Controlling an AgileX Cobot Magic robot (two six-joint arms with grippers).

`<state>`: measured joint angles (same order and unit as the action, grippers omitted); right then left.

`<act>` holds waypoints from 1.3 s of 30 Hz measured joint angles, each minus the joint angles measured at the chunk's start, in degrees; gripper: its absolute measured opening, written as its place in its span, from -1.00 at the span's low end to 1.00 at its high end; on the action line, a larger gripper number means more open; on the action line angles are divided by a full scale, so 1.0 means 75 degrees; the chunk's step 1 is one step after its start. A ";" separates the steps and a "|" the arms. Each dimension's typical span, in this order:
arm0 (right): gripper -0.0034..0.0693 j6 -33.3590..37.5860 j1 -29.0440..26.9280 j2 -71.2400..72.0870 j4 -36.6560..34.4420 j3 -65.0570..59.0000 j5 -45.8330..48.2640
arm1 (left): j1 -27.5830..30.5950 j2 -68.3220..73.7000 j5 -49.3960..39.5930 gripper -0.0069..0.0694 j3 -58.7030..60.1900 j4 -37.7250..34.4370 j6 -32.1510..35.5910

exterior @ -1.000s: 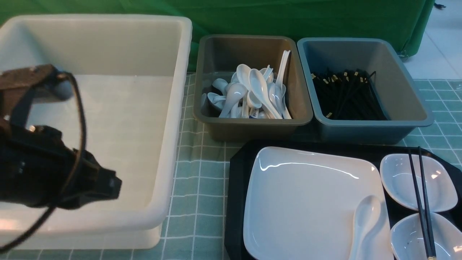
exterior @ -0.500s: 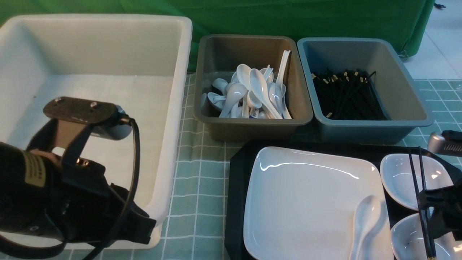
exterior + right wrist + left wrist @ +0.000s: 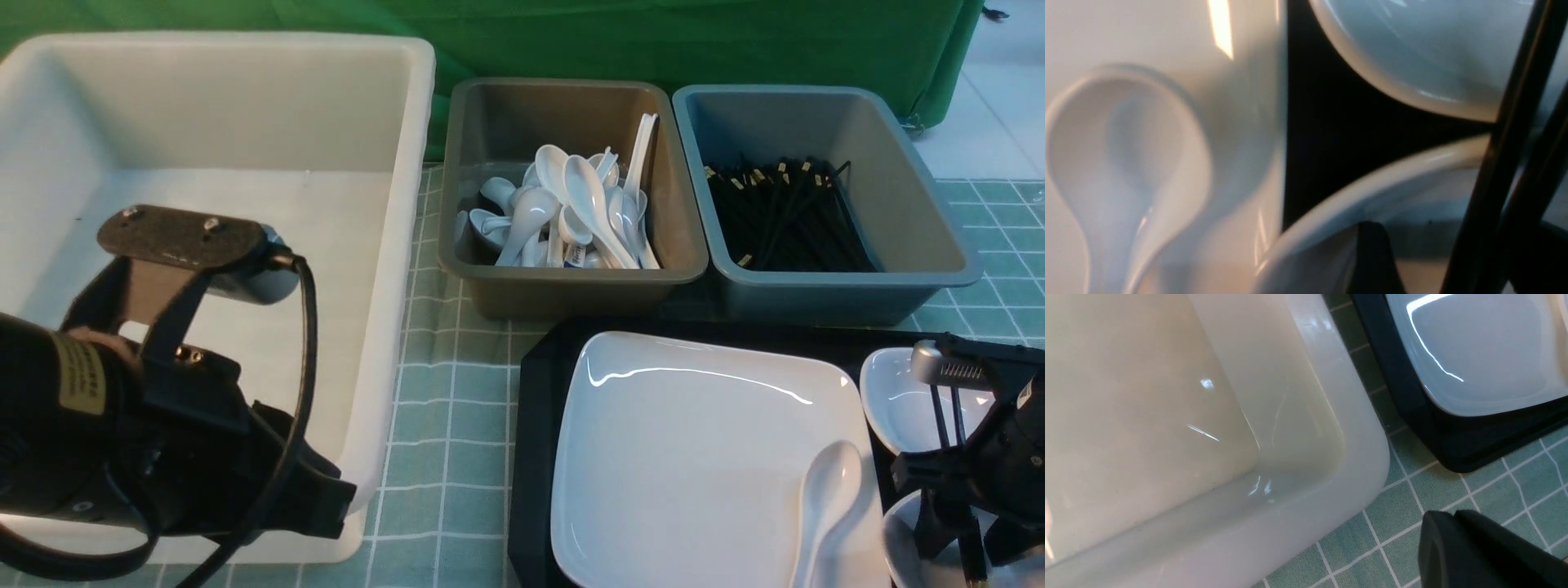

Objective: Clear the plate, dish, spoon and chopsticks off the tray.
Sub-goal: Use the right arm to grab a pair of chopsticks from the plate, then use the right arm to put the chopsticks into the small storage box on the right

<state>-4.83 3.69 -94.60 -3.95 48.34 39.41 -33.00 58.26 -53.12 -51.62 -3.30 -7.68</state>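
At the lower left of the front view, the left gripper (image 3: 331, 506) hangs over the near right corner of the white tub (image 3: 400, 245). Its fingers are pressed together on nothing, well apart from anything on the tray (image 3: 535, 408). The tray takes up the lower middle and right of the frame. Its left part is filled by the plate (image 3: 702, 441), and the spoon (image 3: 824, 498) lies on the plate's lower right corner, bowl towards the top of the frame.

Further right, the chopsticks (image 3: 937, 416) lie side by side across the far dish (image 3: 894, 400) and the near dish (image 3: 902, 531). Their long axis runs from the top of the frame to the bottom.

At the lower right, the right gripper (image 3: 967, 535) stands over the near dish with its fingers spread. One finger is left of the pair and one right, so the sticks pass between them. The closing line therefore crosses the sticks' length, which suits a pinch. I cannot tell whether either finger touches them. The right arm is far the nearer, and the grey-blue tub (image 3: 816, 298) of black sticks lies above it in the frame.
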 joint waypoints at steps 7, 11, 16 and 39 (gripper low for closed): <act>-0.53 0.0000 0.0000 -0.0046 0.0000 0.0000 -0.0039 | 0.0000 0.0000 0.0037 -0.82 0.0000 0.0000 0.0000; -0.51 0.0000 0.0000 0.0121 0.0000 0.0000 0.0073 | 0.0000 0.0000 0.0037 -0.80 0.0000 0.0000 0.0000; -0.51 0.0178 0.0000 0.0745 -0.0113 0.0000 0.0293 | 0.0000 0.0000 0.0039 -0.80 0.0000 0.0000 0.0000; -0.51 0.0589 0.0000 -0.0940 -0.0866 0.6601 0.0982 | 0.0000 0.0000 0.0310 -0.80 0.0000 -0.0301 -0.0022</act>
<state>-0.41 3.69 -101.65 -10.45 97.85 46.77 -33.00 58.26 -50.80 -51.62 -5.55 -7.85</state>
